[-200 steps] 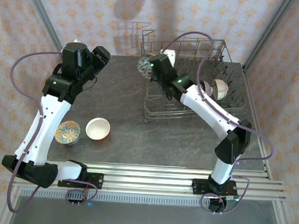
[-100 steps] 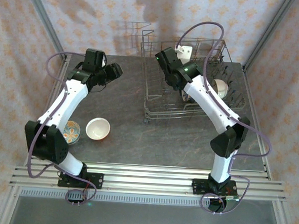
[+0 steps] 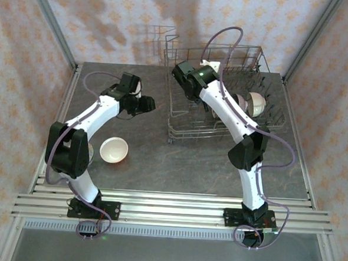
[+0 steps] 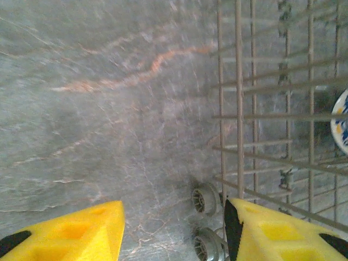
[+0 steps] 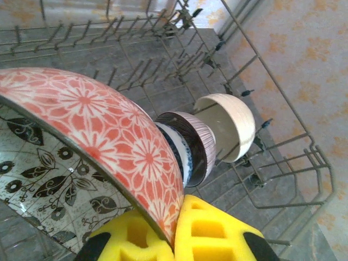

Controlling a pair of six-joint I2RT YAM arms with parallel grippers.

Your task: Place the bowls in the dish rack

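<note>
Right gripper (image 5: 173, 231) clamps a red-flowered bowl (image 5: 109, 125), black leaves inside, over the dish rack (image 3: 186, 122). Left gripper (image 4: 173, 239) gapes empty.

The dark stone table (image 3: 160, 162) bears a white bowl (image 3: 114, 149) (left) and the dish rack (image 3: 189, 129).

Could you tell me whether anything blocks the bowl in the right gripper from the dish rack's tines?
Nothing visible does: the red floral bowl hangs over bare tines, the racked bowls standing beside it.
</note>
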